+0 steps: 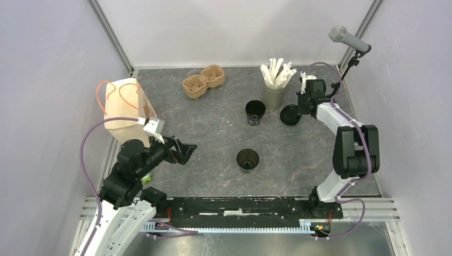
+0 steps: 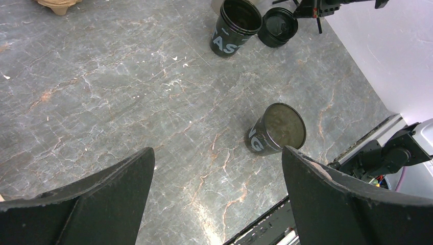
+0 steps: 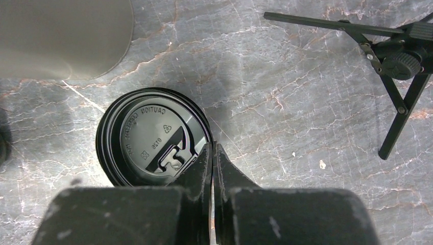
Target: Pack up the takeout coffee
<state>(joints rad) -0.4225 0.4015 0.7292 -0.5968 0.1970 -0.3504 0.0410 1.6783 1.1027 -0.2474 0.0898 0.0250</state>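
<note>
A grey marbled counter (image 1: 213, 128) fills the floor of a white-walled booth. On it, toward the far right, a round black lid (image 3: 148, 138) lies flat, apart from any cup. The right tool (image 3: 212, 148) has its fingers pressed together, with their tips at the lid's near rim. The rim is not nipped between them.

Just left of the lid stands an open black cup (image 1: 255, 112), dark inside, beside a grey cup of white sticks (image 1: 274, 95). A second open black cup (image 1: 248, 159), its inside brownish, stands alone near the counter's middle.

The left tool (image 2: 217, 153) hangs above the left side with its fingers spread wide and nothing between them. A paper bag (image 1: 123, 106) sits behind it. A brown pulp carrier (image 1: 203, 81) lies at the far edge.
</note>
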